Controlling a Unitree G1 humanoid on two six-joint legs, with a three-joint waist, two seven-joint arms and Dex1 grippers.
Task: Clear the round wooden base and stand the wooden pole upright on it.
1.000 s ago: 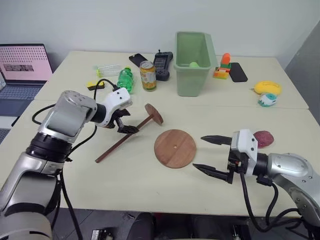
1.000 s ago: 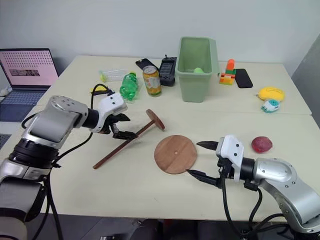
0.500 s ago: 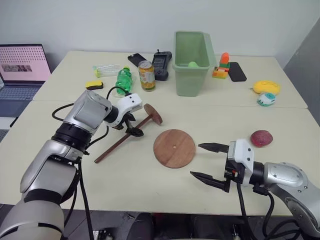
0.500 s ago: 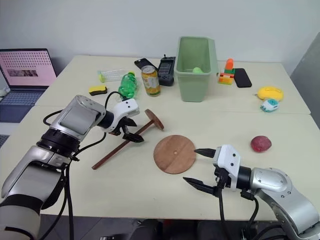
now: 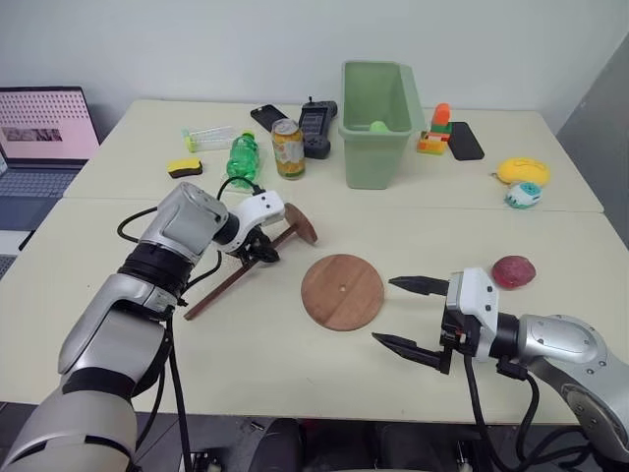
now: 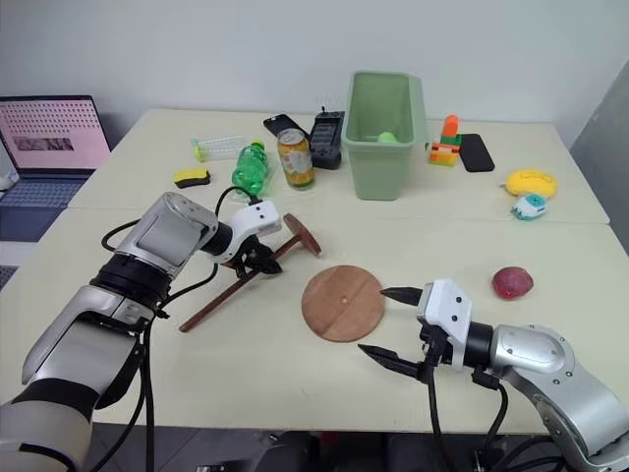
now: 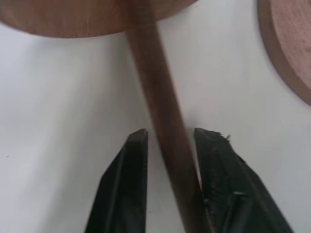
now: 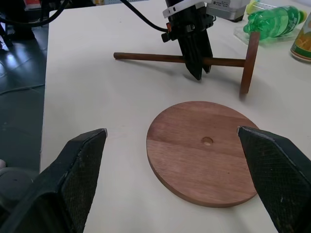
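Left gripper (image 5: 263,254) closing around wooden pole (image 5: 236,275), right gripper (image 5: 411,315) wide open, round wooden base (image 5: 342,291) bare

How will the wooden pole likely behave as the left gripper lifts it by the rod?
The wooden pole looks stiff, so it shouldn't sag. Its end disc probably makes it top-heavy and apt to pivot in the left gripper. The smooth round rod may twist.

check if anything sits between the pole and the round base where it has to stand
Nothing visible does. The wooden pole lies on the table with the left gripper closing around its rod, and the stretch of table between it and the round wooden base is bare. The base's top is bare too, its centre hole uncovered.
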